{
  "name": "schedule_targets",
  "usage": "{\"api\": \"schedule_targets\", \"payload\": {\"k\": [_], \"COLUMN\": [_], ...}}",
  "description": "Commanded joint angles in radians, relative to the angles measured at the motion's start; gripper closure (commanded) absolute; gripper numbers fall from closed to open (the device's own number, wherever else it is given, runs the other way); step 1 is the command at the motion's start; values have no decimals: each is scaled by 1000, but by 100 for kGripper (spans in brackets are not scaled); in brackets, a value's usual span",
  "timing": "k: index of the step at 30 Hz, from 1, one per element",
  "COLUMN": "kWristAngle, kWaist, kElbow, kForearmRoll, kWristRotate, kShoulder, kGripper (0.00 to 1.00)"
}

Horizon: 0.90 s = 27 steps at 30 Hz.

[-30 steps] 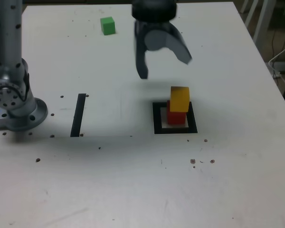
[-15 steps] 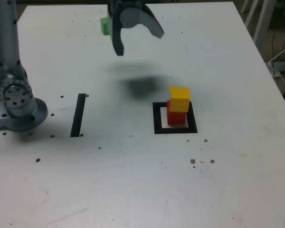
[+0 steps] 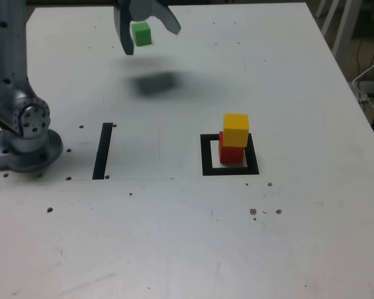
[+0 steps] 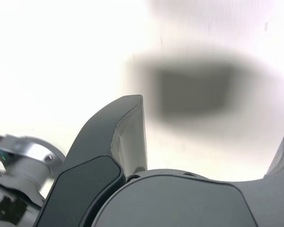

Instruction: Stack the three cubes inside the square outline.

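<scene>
A yellow cube [image 3: 236, 129] sits on a red cube [image 3: 231, 151], slightly askew, inside the black square outline [image 3: 206, 159] at the exterior view's right of centre. The green cube [image 3: 141, 33] lies alone on the table at the far side. My gripper [image 3: 151, 38] hangs open in the air near the green cube, with a finger on each side of it in that picture and nothing held. In the wrist view two dark fingers show, the right one only partly, above a dark shadow on the white table; no cube shows there.
The arm's grey base [image 3: 22, 134] stands at the exterior view's left. A narrow black bar [image 3: 103, 150] is marked on the table between the base and the square. Small dark specks dot the table [image 3: 174, 237]. Cables and a table edge lie at the right.
My open gripper has moved from above the stack towards the far left of the exterior view, reaching the green cube's area. The yellow and red cubes have stayed put.
</scene>
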Motion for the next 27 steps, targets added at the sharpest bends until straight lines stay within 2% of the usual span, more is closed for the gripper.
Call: {"api": "schedule_targets", "payload": {"k": [1, 16, 27], "kWristAngle": [10, 107, 113], "kWaist": [24, 177, 213], "kElbow": [-24, -214, -347], "kForearmRoll": [7, 55, 80], "kWristRotate": [21, 174, 270], "kShoulder": [17, 178, 261], "kGripper": [0, 0, 1]}}
